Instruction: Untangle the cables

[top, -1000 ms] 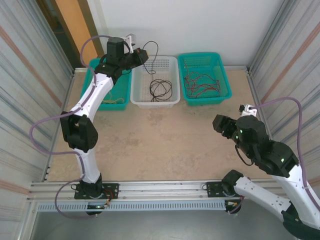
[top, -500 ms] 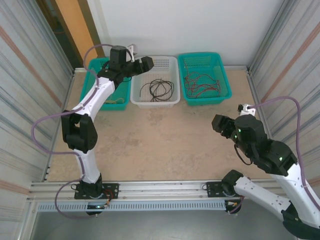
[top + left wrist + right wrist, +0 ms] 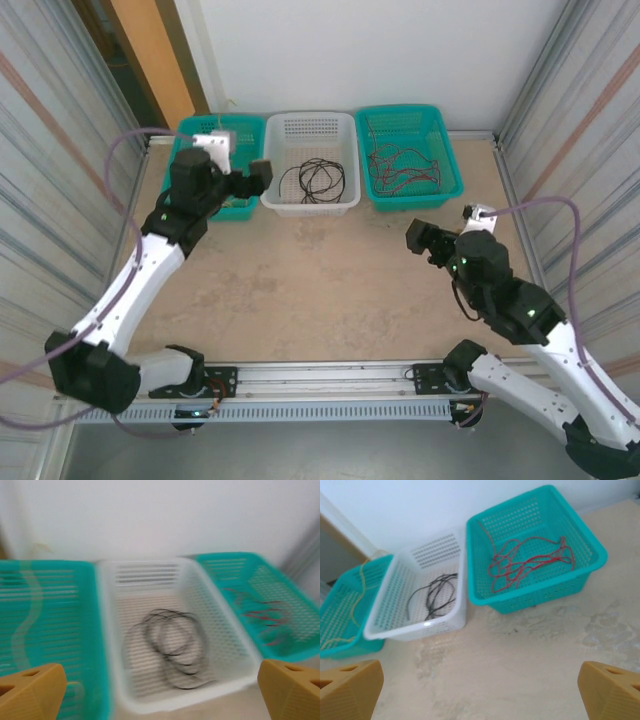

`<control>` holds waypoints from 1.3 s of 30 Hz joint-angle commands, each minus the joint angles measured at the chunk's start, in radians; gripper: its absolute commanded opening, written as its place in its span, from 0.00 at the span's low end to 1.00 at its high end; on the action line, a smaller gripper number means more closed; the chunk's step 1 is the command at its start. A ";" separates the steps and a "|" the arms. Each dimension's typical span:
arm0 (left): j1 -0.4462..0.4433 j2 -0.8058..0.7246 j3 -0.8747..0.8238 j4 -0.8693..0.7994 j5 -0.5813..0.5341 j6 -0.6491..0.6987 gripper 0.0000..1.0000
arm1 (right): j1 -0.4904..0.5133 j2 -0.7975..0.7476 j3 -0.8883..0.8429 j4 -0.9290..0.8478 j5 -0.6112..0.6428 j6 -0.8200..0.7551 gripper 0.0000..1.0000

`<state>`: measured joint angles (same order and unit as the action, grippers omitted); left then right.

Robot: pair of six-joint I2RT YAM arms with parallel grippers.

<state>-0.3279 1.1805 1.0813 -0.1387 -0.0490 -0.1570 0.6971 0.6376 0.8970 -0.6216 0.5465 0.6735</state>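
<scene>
A black cable (image 3: 320, 177) lies in loose loops inside the white basket (image 3: 310, 207). It appears blurred in the left wrist view (image 3: 175, 645) and also shows in the right wrist view (image 3: 432, 595). A red cable (image 3: 405, 165) lies in the right teal basket (image 3: 412, 201), and a yellow cable (image 3: 236, 204) in the left teal basket (image 3: 190, 128). My left gripper (image 3: 258, 176) hangs at the white basket's near left corner, open and holding nothing (image 3: 160, 692). My right gripper (image 3: 420, 238) is open over bare table (image 3: 480, 692), in front of the right basket.
The three baskets stand in a row against the back wall. Corrugated metal walls close both sides. A lavender hose (image 3: 545, 205) loops off my right arm. The sandy table surface (image 3: 320, 280) spreads between the baskets and the rail at the near edge.
My left gripper let go of the black cable, which dropped into the white basket, then opened and pulled back and left. My right gripper opened wider and moved left and forward.
</scene>
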 commanded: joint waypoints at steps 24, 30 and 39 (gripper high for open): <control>0.236 0.154 -0.688 0.796 -0.222 0.170 0.99 | -0.494 0.525 -0.621 1.208 0.011 -0.565 0.99; 0.305 0.274 -0.771 1.054 -0.052 0.170 0.99 | -0.604 0.667 -0.624 1.451 -0.293 -0.624 0.99; 0.310 0.332 -0.709 1.005 -0.058 0.168 0.99 | -0.746 0.904 -0.491 1.420 -0.592 -0.590 0.99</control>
<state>-0.0261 1.5127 0.3286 0.8692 -0.1219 0.0036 0.0120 1.5433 0.3130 0.8383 0.1280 0.0628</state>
